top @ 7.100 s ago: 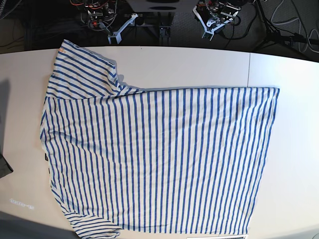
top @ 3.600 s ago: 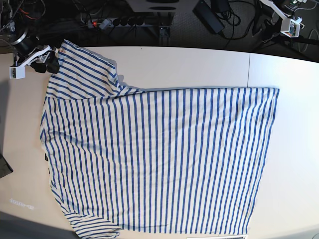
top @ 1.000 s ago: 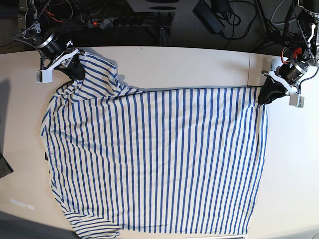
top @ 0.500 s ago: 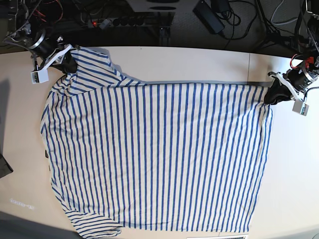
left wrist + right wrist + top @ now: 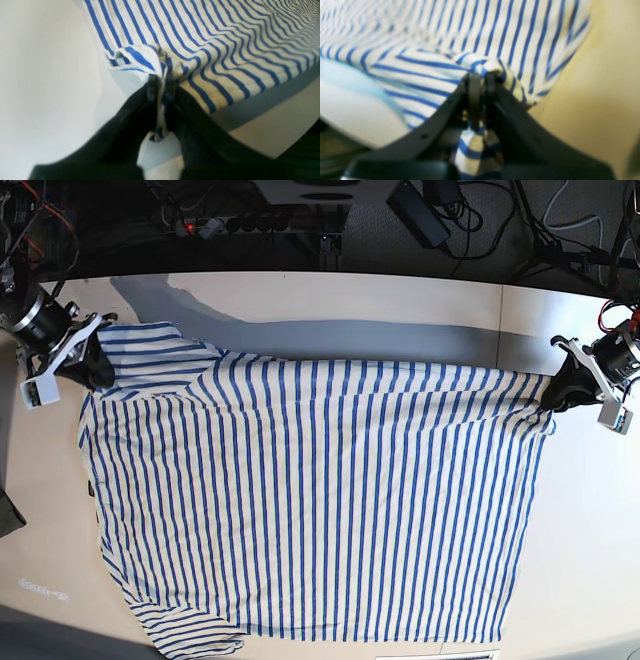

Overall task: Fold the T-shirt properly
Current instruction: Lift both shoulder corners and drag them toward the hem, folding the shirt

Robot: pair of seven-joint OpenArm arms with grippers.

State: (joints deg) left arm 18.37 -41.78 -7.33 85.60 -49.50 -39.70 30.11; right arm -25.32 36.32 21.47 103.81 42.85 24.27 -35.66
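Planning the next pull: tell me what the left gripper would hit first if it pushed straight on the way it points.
The T-shirt itself: the left gripper is shut on its corner and points into the lifted striped cloth, with table beneath.

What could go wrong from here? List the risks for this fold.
The left gripper and right gripper each pinch only a small bunch of T-shirt at a corner, so fabric might slip out. The lifted far edge stretches taut between them; uneven motion could skew the fold. The near part still lies on the table and may drag or wrinkle.
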